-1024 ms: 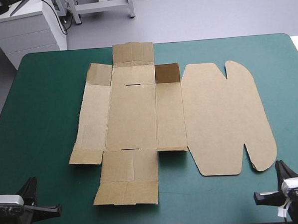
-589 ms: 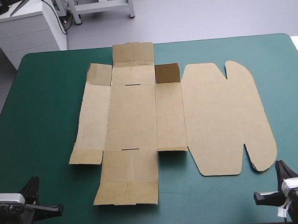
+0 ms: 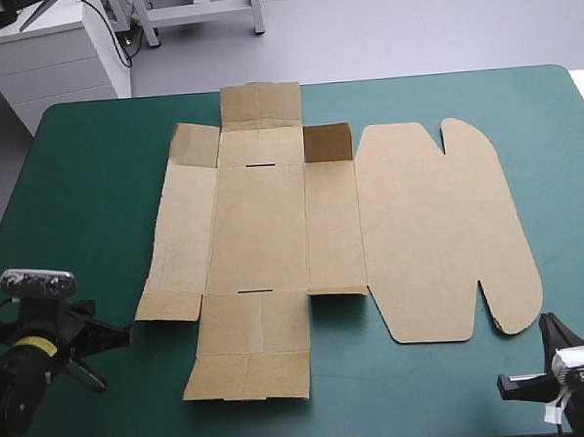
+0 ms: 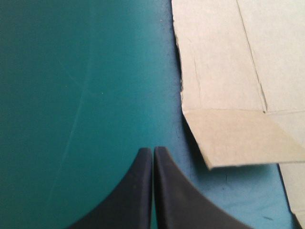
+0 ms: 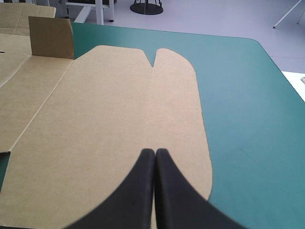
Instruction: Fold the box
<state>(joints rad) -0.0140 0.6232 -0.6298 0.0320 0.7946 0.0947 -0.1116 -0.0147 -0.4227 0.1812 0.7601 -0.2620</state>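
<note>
At the near left corner of the worktop [image 3: 84,180], the left jaws are pressed together. Their black fingers [image 4: 136,191] meet in one pointed arch with nothing between them, over bare teal-green cover [image 4: 71,95]. At the near right corner the right jaws are likewise pressed together and hold nothing, with their black fingers [image 5: 138,191] joined at the tip.

The box [image 3: 263,230] is a flat cut sheet of brown board spread across the middle of the worktop. Its small near-left corner flap [image 4: 238,138] lies just beside the left jaws, ahead of them and off to one side. It is apart from them, and its edge is lifted a little, throwing a shadow on the cover. The wide lid panel [image 3: 440,230], with rounded corners and a narrow notch at each end, makes up the sheet's right part. Its near rounded end lies just ahead of the right jaws, and they do not touch it.

Farther in, the creased centre panels lie flat, and two thin slots [image 3: 260,166] are cut into the middle one, near its near and far creases. Toward the far edge one small flap [image 3: 327,143] stands upright beside the lid panel. The farthest flap [image 3: 260,105] reaches almost to the worktop's far edge.
</note>
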